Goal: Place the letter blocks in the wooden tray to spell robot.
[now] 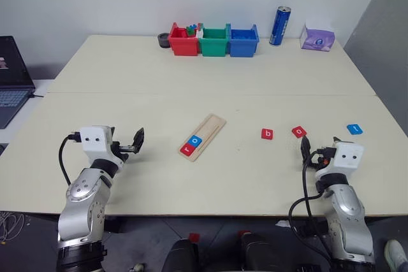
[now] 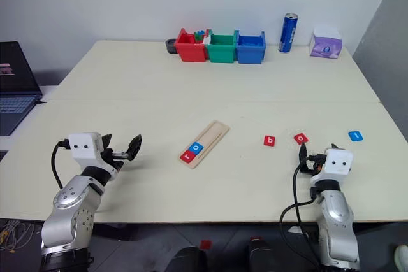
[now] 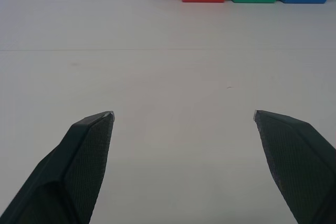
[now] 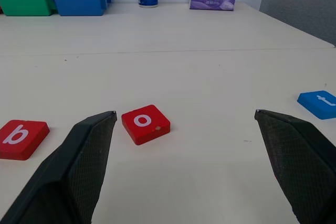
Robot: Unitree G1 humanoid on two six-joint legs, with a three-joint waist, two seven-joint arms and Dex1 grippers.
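Observation:
The wooden tray [image 1: 213, 127] lies slanted at the table's middle. At its near end it holds a red "r" block [image 1: 187, 150] and a blue "o" block [image 1: 196, 140] side by side. To its right, loose on the table, lie a red "b" block [image 1: 267, 134], a red "o" block [image 4: 145, 124] and, farthest right, a blue "t" block [image 1: 354, 128]. My left gripper [image 3: 182, 114] hovers open and empty left of the tray. Just short of the red "o", my right gripper [image 4: 184, 113] is also open with nothing in it.
Red [image 1: 183, 41], green [image 1: 214, 41] and blue [image 1: 243, 41] bins stand in a row at the far edge, with a dark ring [image 1: 164, 40] to their left. A blue can [image 1: 279, 25] and purple tissue pack [image 1: 317, 37] stand to their right. A laptop [image 1: 11, 81] sits off the table's left.

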